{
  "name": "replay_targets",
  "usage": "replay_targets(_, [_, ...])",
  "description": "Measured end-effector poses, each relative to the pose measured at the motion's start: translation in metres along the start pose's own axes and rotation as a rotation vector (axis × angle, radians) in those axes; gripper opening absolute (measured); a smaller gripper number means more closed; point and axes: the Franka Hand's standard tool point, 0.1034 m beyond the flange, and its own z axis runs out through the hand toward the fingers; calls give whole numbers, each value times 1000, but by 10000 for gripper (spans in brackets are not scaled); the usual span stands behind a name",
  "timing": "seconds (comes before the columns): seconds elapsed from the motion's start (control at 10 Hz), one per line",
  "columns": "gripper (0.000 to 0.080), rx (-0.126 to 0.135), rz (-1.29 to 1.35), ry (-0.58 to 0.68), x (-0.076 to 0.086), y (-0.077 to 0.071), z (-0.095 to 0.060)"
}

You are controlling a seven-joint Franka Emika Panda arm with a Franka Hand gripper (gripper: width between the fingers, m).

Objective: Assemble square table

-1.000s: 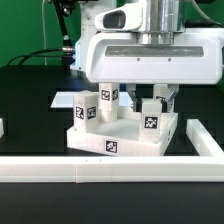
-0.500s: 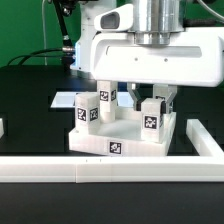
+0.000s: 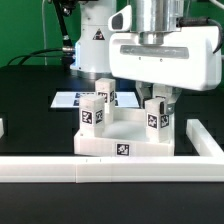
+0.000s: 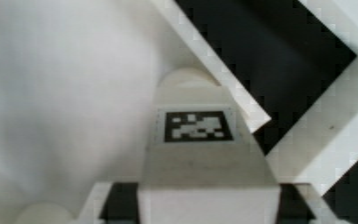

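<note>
I saw the white plastic square tabletop (image 3: 122, 140) on the black table, just behind the long white border wall (image 3: 110, 168). Three short white tagged legs (image 3: 92, 113) stood in it. The two-finger gripper (image 3: 157, 103) was clenched on the right-hand leg (image 4: 201, 130).

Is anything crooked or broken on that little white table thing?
Nothing stands out. The tabletop lies flat inside the border wall, three legs stand upright on it, and nothing looks cracked or spilled.

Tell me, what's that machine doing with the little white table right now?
Tool down over one leg, grip closed on it. Tabletop carries three upright legs. Border wall in front, nothing blocking.
</note>
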Motion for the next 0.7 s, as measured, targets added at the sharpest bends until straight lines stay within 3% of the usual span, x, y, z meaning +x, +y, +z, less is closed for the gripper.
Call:
replay_targets(0.4, [291,-17,359,-10,-3,1,0])
replay_targets(0.7, [291,-14,412,-16,-4,1,0])
